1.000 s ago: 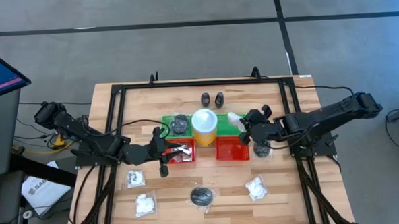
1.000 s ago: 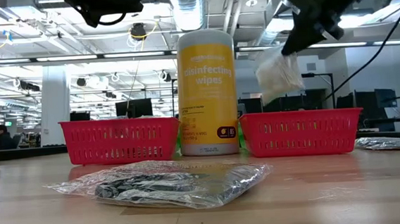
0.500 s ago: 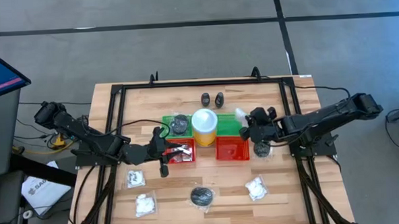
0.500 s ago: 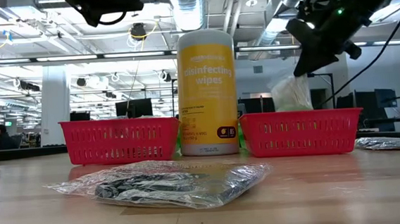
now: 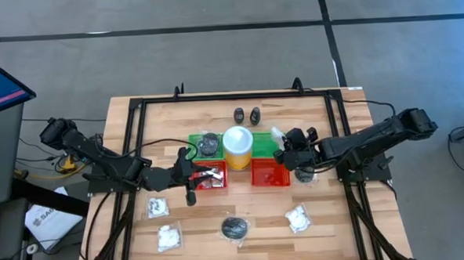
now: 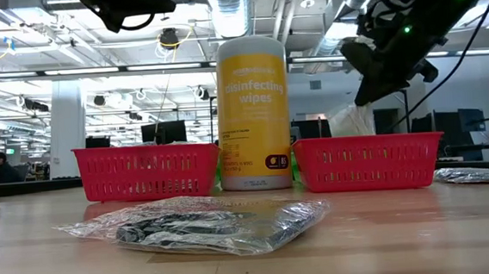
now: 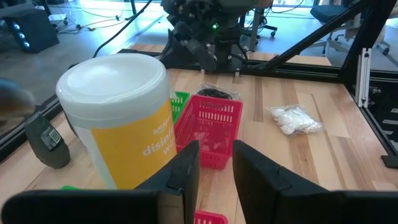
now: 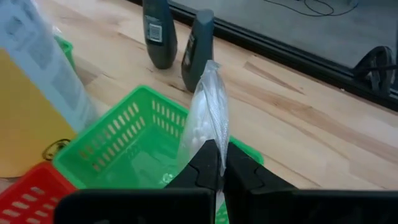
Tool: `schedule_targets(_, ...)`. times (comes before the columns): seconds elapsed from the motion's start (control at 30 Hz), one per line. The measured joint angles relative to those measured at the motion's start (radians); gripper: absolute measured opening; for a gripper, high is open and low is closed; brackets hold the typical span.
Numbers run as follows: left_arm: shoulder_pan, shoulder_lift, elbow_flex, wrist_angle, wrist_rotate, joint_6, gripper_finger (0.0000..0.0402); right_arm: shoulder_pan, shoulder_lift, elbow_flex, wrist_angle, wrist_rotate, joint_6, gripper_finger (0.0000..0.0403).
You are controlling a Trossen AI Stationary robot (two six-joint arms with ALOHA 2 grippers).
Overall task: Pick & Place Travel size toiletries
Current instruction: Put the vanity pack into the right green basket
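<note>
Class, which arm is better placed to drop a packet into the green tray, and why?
The right. Its gripper is already shut on a clear-wrapped white packet directly above the green tray. The left gripper holds nothing, beside the left red tray.

Overhead looks down; low level; both share yellow cylinder (image 5: 237,146).

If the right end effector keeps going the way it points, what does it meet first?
Probably the green mesh basket: the right end effector, shut on a clear-wrapped white packet, aims at its inside. Two dark bottles stand beyond; depth is uncertain.
</note>
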Motion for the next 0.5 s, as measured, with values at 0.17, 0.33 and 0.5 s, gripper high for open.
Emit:
schedule_targets(0.17,0.000,0.000,0.000,0.001,0.000,0.000,0.0088,0.000,0.041,0.000,0.000,0.006,0.014,0.0003)
schedule_targets(0.33,0.000,0.000,0.000,0.002,0.000,0.000,0.0088,0.002,0.077,0.000,0.000,0.006,0.039,0.0019)
schedule_targets(0.5,0.000,0.000,0.000,0.003,0.000,0.000,0.0088,0.002,0.114,0.000,0.002,0.005,0.052,0.0044)
